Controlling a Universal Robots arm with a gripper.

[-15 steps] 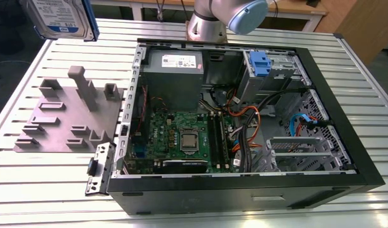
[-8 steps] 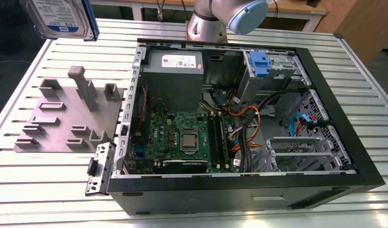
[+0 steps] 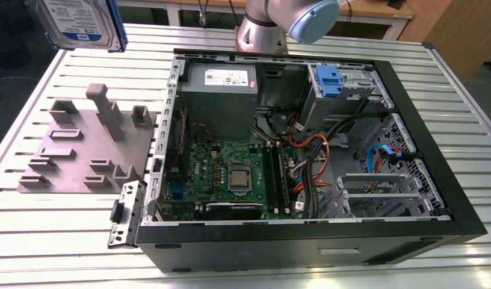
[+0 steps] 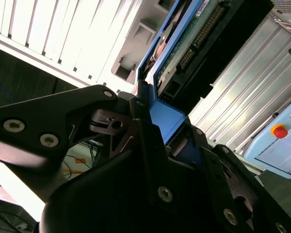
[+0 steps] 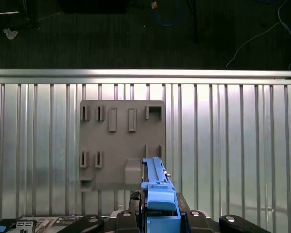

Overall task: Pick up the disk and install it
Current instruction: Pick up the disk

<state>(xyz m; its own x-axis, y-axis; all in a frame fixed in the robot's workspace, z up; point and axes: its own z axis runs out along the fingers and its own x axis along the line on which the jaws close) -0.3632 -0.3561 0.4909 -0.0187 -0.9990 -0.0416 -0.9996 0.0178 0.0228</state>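
The disk (image 3: 79,23) hangs high in the air at the exterior view's far left, above the table and over the grey fixture plate (image 3: 89,147). Its white label with a blue band faces the camera and a blue carrier frame runs round its edges. In both wrist views my gripper (image 5: 157,213) is shut on the blue carrier (image 5: 157,191), with the disk standing on edge between the black fingers (image 4: 138,114). The second wrist view shows the disk's green circuit-board side (image 4: 194,39). The fixture plate (image 5: 121,145) lies directly below the disk.
An open black computer case (image 3: 310,235) lies on the slatted metal table (image 3: 438,78), with the motherboard (image 3: 229,174), a grey power supply box (image 3: 219,90) and a drive bay holding a blue bracket (image 3: 330,81). The arm's base (image 3: 266,27) stands behind the case.
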